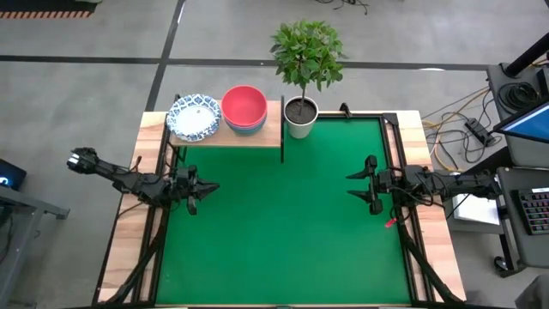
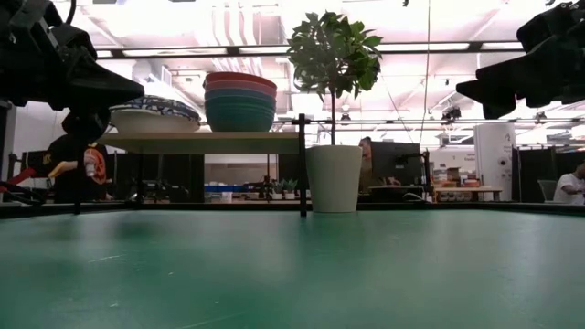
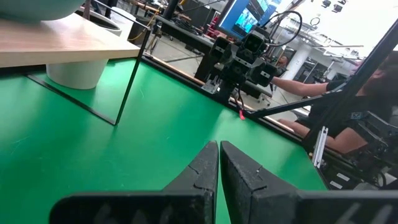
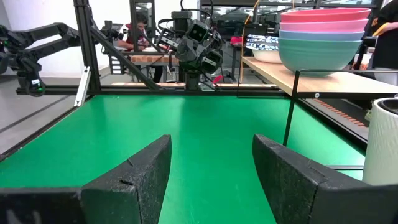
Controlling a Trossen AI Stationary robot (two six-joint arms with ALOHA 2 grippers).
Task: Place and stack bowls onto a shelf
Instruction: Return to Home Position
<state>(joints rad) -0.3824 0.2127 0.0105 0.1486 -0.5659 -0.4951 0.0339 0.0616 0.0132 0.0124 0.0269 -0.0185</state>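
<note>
The bowls (image 1: 244, 107) sit in two stacks on the shelf (image 1: 232, 138), off to the side of the left gripper (image 1: 204, 188), its jaws shut and empty, and much farther from the right gripper (image 1: 353, 184), its jaws open and empty.

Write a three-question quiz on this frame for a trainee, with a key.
1. True or false: the right hand holds a bowl.
2. On the shelf, which stack stands nearer the plant pot? A: the plain coloured stack; B: the white patterned stack.
3. Fill in: the left hand has its fingers ___ (open or shut).
Key: 1 false, it is open and empty above the green mat; 2 A; 3 shut.
</note>
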